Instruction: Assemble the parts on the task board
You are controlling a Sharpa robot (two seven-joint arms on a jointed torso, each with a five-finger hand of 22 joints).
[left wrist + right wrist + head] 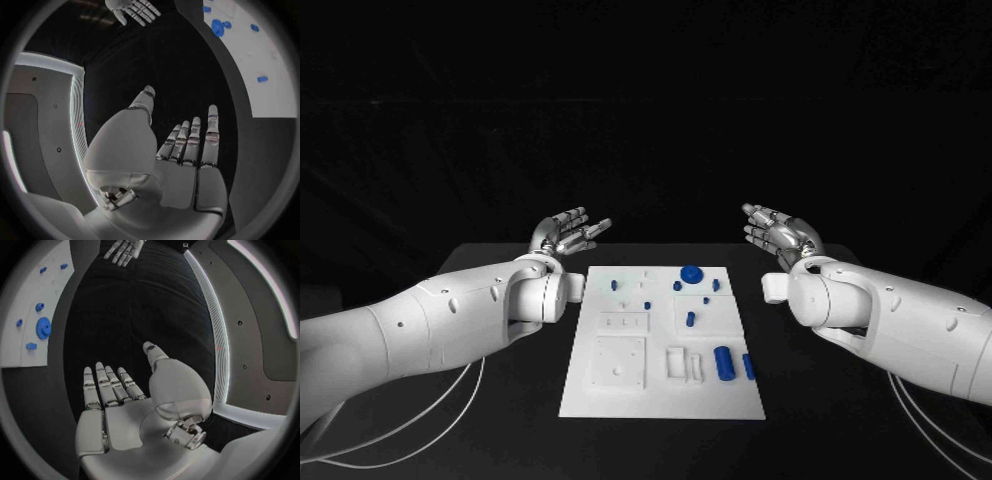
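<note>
The white task board (661,395) lies in the middle of the black table. Blue parts are on it: a round gear-like piece (691,271) near the far edge, small pegs (678,286) around it, and two upright-lying cylinders (724,362) toward the near right. My left hand (568,232) hovers beyond the board's far left corner, fingers spread, holding nothing. My right hand (779,231) mirrors it beyond the far right corner, also empty with fingers apart. In the left wrist view the left hand (181,165) shows flat, with the board (262,95) beside it; the right wrist view shows the right hand (119,410) flat as well.
Bare black table (819,420) surrounds the board on both sides. White cables (459,395) trail off the near left, and more run at the near right (935,420). The board carries white raised fixtures (620,360) on its near half.
</note>
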